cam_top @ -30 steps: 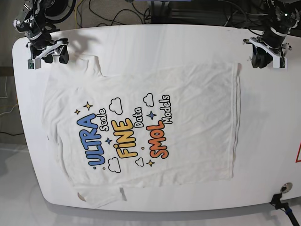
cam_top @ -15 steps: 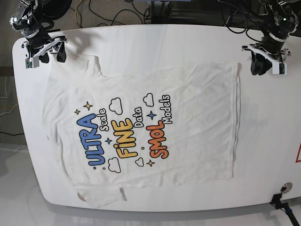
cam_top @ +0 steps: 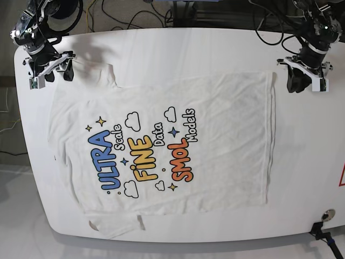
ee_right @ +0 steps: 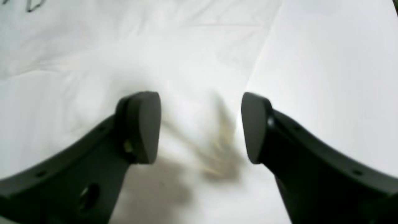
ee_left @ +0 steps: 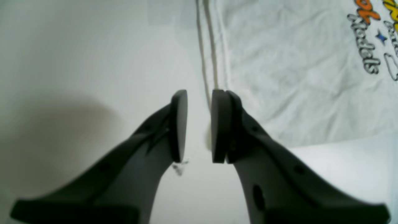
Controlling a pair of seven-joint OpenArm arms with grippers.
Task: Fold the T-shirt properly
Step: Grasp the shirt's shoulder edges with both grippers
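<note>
The white T-shirt (cam_top: 215, 118) lies flat on the white table (cam_top: 188, 48), its colourful print facing up and its collar end to the left. My left gripper (cam_top: 302, 85) hovers just off the shirt's far right hem corner. In the left wrist view its fingers (ee_left: 178, 124) stand a narrow gap apart with nothing between them, and the T-shirt hem (ee_left: 217, 46) runs just beyond. My right gripper (cam_top: 54, 74) is at the far left by the upper sleeve. In its own view the right gripper (ee_right: 199, 127) is wide open over T-shirt cloth (ee_right: 77, 62).
Cables (cam_top: 135, 16) run behind the table's far edge. A black clamp (cam_top: 323, 226) sits at the near right corner, and a red-and-white sign (cam_top: 342, 178) shows at the right edge. Bare table (ee_left: 77, 62) lies beside the hem.
The right arm has shifted slightly left, still over the sleeve. The left arm has eased toward the hem corner. The shirt has not moved.
</note>
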